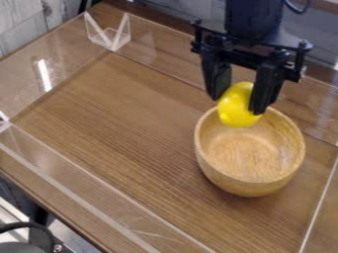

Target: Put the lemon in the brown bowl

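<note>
The pincer (239,91) is closing around the lemon (239,105), its dark fingers coming down on the left and right sides of the fruit; the lemon is showing bright yellow between them, over the far part of the brown bowl (248,186); whether its underside is touching the wood, the view is not telling. The clear plastic holder (109,33) is standing well apart, at the far left of the tabletop (106,124).

The fruit is likely being light and fairly firm, with a little give in the rind and a smooth, waxy skin; it is not seeming fragile, yet its curved sides could be slipping out under a lopsided squeeze. Its widest part is offering the best hold, pads opposite each other, with moderate pressure; the rounded ends are giving poorer purchase. The task is looking nearly finished; the next move is calling for a small shift nearer and lower, then a gentle release inside the wall.
</note>
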Robot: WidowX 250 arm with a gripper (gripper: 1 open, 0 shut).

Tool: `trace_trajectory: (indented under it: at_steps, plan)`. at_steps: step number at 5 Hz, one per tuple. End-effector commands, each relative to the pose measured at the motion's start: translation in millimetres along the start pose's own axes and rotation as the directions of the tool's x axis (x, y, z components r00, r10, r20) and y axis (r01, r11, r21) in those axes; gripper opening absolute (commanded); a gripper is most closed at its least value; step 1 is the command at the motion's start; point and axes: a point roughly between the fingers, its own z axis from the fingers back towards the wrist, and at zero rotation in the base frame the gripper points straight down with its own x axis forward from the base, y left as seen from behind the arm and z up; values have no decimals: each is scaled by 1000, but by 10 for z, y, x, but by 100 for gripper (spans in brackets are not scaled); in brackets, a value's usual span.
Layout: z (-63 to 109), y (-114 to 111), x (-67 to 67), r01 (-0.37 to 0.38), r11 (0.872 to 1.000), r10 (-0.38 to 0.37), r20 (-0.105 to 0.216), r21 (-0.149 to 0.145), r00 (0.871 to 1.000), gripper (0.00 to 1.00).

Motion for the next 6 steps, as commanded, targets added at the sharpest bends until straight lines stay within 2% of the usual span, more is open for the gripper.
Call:
trace_trajectory:
  at_steps: [1,6]
  plan:
    - [68,-31,11,16,1000,-16,33,1,999,0]
    - [40,-52,-4,17,1000,-17,33,3,999,0]
